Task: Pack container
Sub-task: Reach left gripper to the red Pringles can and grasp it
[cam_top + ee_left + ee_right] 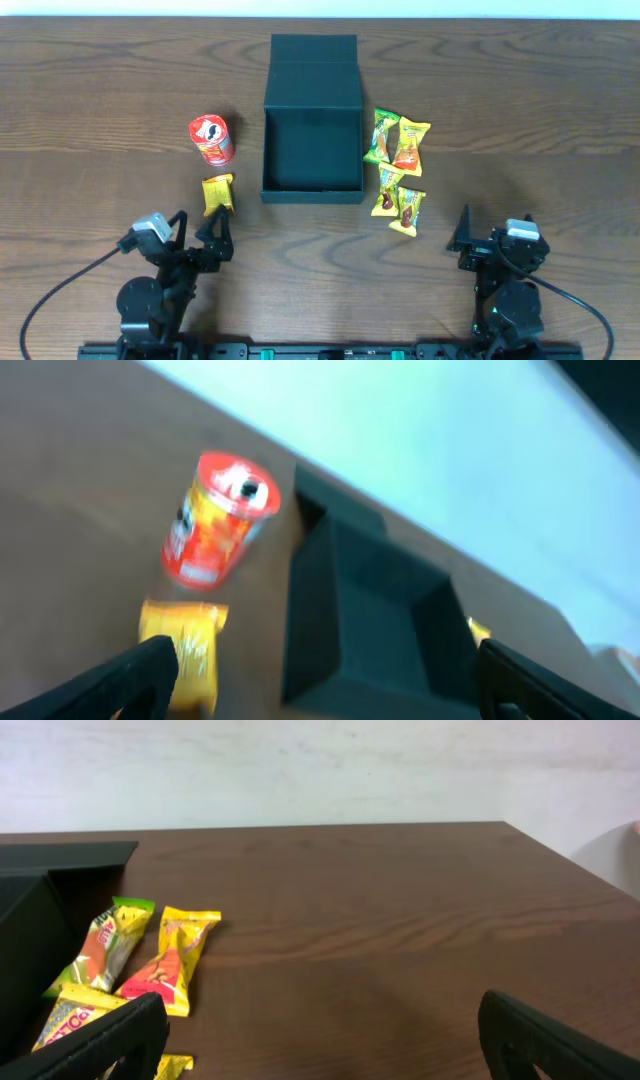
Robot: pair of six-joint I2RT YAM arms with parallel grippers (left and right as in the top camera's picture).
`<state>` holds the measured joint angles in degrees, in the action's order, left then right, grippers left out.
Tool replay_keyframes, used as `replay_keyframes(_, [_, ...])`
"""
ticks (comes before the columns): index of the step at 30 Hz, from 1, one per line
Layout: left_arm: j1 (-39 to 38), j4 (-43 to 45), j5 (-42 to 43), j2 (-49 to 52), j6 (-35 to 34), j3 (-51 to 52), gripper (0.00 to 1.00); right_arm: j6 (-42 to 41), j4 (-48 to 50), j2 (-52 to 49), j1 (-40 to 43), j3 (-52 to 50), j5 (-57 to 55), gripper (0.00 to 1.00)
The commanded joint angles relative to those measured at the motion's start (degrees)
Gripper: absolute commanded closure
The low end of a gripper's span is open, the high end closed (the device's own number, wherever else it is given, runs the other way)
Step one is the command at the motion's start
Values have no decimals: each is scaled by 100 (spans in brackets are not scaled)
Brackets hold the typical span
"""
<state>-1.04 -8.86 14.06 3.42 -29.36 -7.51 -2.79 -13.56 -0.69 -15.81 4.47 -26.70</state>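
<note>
found container (312,150) mid-table, lid back, empty. counted nothing packed yet: saw can (212,139) and yellow packet (218,193) left of it, four packets (410,145) right. noted left gripper (201,228) and right gripper (325,1050) spread wide, holding nothing.

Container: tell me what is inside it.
Nothing. From overhead, the open container shows only its bare dark floor, and none of that floor is covered. The packets and the can lie outside it.
</note>
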Motion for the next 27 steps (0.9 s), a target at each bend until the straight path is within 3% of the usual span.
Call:
replay_keyframes(1, [-9,363,-463,481,415,-22,5,-15,-55,20,20,13,-92,1])
replay_keyframes(5, [-7,437,-614,1513,859,-446,5,-15,-55,20,20,11,-92,1])
replay_keyframes(14, [-9,-68,-614,4996,2004,-2656,5,-15,-55,20,20,13,-92,1])
replay_keyframes(27, [-15,-2559,-1117,8999,2625,-6575,5,-15,-55,20,20,11,-92,1])
